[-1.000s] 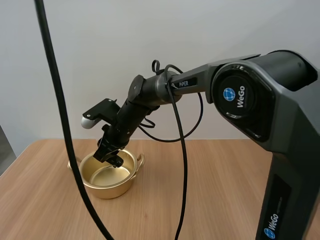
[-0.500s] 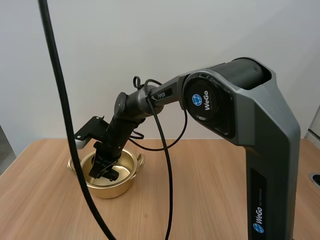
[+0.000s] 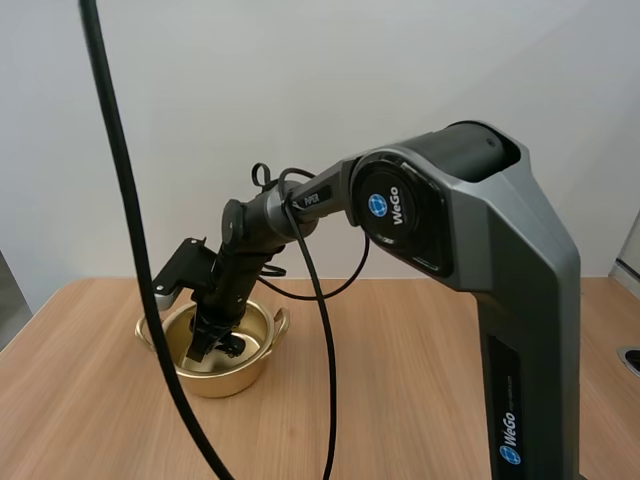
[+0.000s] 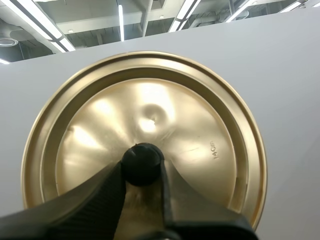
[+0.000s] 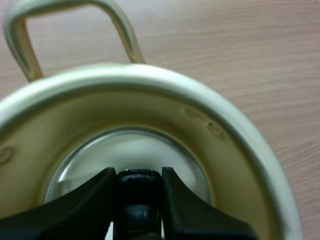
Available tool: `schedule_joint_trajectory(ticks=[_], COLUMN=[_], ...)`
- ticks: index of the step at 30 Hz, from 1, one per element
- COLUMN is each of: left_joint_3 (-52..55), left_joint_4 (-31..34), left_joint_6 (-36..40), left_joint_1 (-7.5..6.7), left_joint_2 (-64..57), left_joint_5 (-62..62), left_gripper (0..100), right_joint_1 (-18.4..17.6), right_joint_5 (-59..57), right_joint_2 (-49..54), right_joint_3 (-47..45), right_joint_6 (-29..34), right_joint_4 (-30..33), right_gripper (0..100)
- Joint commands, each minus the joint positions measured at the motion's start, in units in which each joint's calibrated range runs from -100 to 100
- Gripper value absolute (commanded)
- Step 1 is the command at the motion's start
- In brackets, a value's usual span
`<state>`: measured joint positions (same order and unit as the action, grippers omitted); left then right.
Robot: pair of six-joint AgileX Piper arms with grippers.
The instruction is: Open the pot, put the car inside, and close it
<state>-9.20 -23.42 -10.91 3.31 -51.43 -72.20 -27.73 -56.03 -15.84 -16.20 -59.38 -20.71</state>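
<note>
Only the gold pot sits on the table. It's open, and the right fingers are down inside it, clamped on a small black thing, the car I'd guess, low over the bottom so it won't drop far. The lid hangs out of the way, with the left fingers pinching its black knob.

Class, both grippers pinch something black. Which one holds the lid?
The left gripper, pinching the golden lid by its black knob. The right gripper instead holds a dark object down inside the pot.
</note>
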Motion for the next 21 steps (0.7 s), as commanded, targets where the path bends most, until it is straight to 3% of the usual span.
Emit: schedule_joint_trajectory(ticks=[1,13,18,19,21], left_joint_3=[0.0,0.0,0.0,0.0,0.0], left_joint_4=[-0.1,-0.5,-0.7,-0.7,-0.7], left_joint_6=[0.0,-0.3,-0.4,-0.4,-1.0], left_joint_1=[0.01,0.01,0.01,0.01,0.01], left_joint_2=[0.0,0.0,0.0,0.0,0.0], left_joint_5=[0.0,-0.2,-0.4,-0.4,-0.5], left_gripper=[0,0,0,0,0], right_joint_1=[0.0,0.0,0.0,0.0,0.0], right_joint_5=[0.1,1.3,1.3,1.3,1.3], right_joint_2=[-1.0,-2.4,-2.4,-2.4,-2.4], right_joint_3=[0.1,0.1,0.1,0.1,0.1], right_joint_6=[0.2,0.4,0.4,0.8,1.0], right_joint_4=[1.0,1.1,1.1,1.1,1.1], right_gripper=[0,0,58,66,69])
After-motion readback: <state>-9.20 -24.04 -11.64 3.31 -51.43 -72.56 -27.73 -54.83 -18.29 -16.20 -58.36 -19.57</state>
